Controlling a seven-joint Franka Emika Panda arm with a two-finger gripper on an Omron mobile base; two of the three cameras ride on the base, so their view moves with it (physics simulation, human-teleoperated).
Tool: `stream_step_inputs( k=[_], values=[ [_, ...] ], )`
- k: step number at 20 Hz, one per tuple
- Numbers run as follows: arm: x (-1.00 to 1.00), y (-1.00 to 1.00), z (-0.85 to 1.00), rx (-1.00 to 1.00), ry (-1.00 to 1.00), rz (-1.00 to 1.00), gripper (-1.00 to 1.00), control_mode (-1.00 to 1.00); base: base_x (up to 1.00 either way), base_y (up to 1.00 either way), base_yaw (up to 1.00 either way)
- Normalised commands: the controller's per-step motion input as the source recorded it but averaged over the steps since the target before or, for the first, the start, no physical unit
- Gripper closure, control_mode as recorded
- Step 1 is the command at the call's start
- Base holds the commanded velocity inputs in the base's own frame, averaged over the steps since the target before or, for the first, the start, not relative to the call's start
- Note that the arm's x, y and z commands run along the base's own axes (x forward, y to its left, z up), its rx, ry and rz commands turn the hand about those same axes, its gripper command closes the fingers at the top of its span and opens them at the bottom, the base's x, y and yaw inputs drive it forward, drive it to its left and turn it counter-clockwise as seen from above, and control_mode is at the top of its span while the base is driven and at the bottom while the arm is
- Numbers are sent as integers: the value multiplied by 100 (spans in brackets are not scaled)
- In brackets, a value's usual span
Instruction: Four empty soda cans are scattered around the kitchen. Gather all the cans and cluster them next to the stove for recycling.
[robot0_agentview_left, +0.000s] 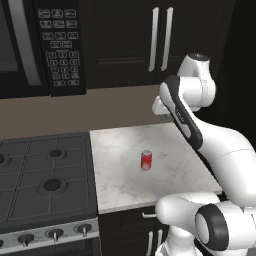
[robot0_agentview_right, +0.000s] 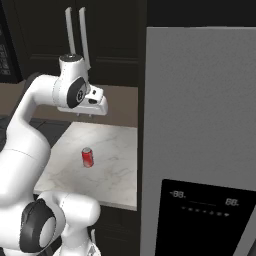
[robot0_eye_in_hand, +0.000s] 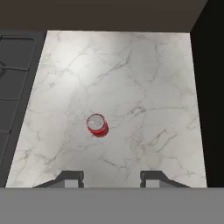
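standing upright on marble counter (robot0_agentview_left: 125, 185), red can (robot0_agentview_left: 146, 160); fridge (robot0_agentview_right: 200, 125) perhaps alongside

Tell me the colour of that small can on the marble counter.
Red, silver top; clearest in the left base view.

Stove (robot0_agentview_left: 45, 185) cut off at left and bottom edges of left base view, left burners and oven door largely out of frame. Microwave (robot0_agentview_left: 40, 45) cropped at top and left, keypad lettering too small to read. Fridge (robot0_agentview_right: 200, 140) cropped at right and bottom, display digits blurred. Can (robot0_agentview_left: 146, 160) label illegible.
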Motion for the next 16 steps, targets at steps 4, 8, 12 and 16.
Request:
stream_step_inputs(
  k=[4, 8, 12, 16],
  values=[
    [-2, 0, -2, 0, 0, 0, -100, -100, 0, 0, 0],
    [-14, 6, -13, 0, 0, 0, -100, -100, 0, 0, 0],
    [-16, 13, -16, 0, 0, 0, -100, -100, 0, 0, 0],
    [-3, 16, -15, 0, 3, 0, -100, -100, 0, 0, 0]
  ],
)
